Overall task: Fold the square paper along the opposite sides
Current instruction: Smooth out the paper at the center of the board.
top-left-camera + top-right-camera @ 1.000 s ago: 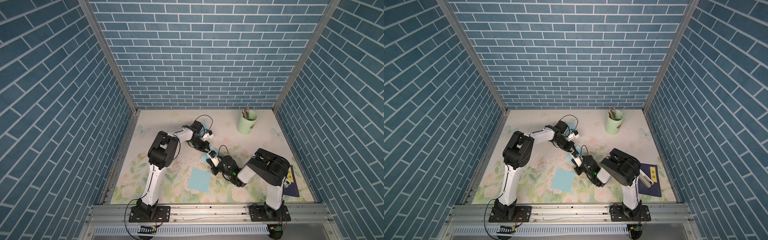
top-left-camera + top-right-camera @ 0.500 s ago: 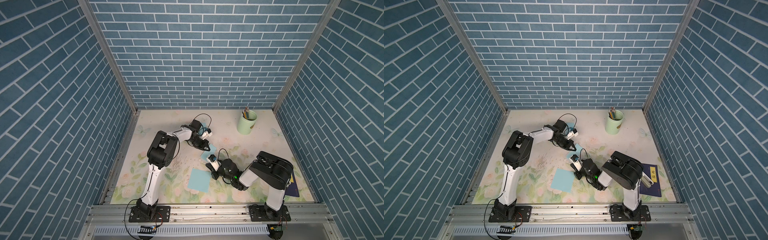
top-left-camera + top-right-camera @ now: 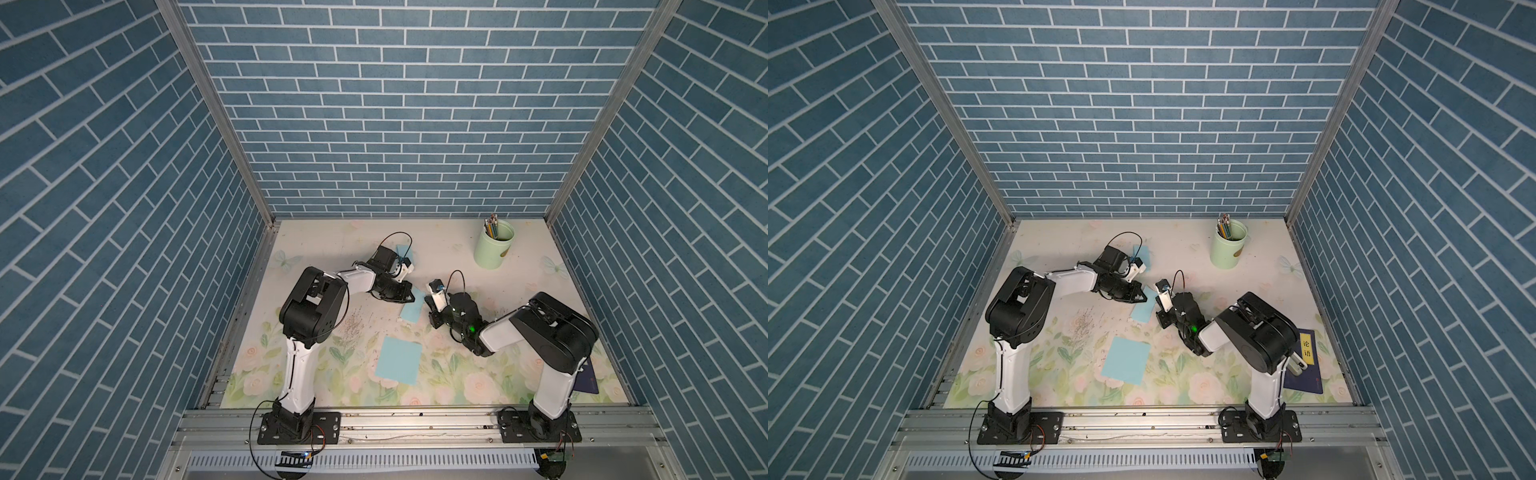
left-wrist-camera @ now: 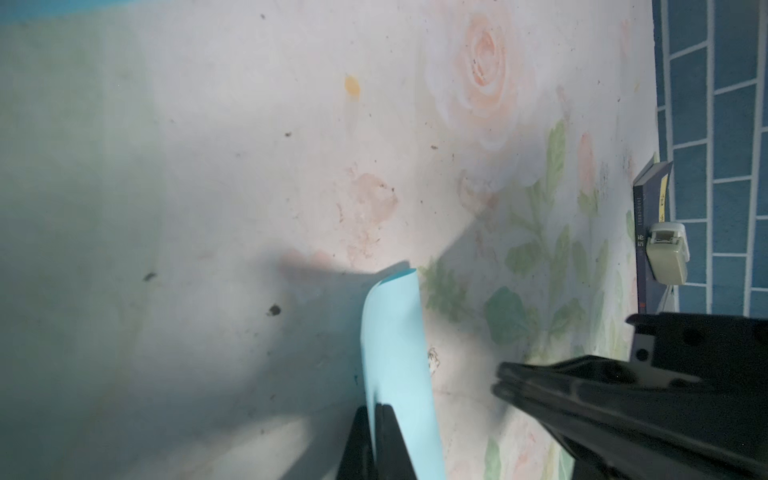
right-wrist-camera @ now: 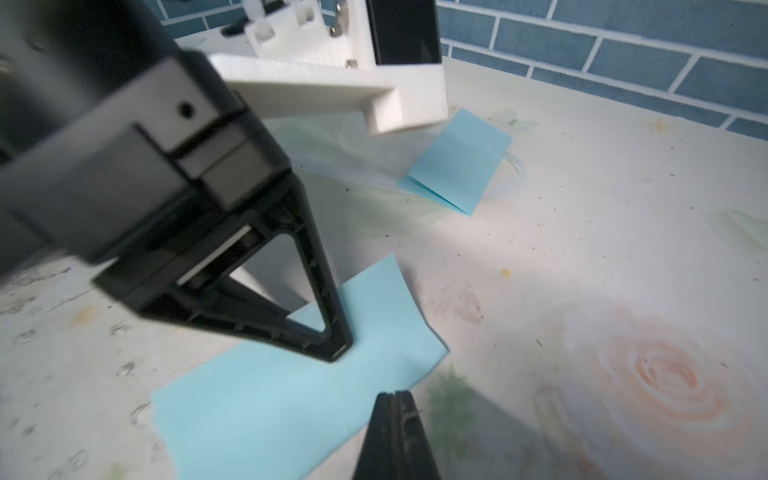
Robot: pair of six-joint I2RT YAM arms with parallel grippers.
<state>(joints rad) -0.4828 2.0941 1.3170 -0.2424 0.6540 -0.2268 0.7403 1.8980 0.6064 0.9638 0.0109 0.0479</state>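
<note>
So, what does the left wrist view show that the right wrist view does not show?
Only the left wrist view: a dark book by the wall, with a beige object on it. Only the right wrist view: a second blue paper, visibly folded, lying farther off. Both: the blue paper being worked, the floral table, the closed left fingers and right fingers.
</note>
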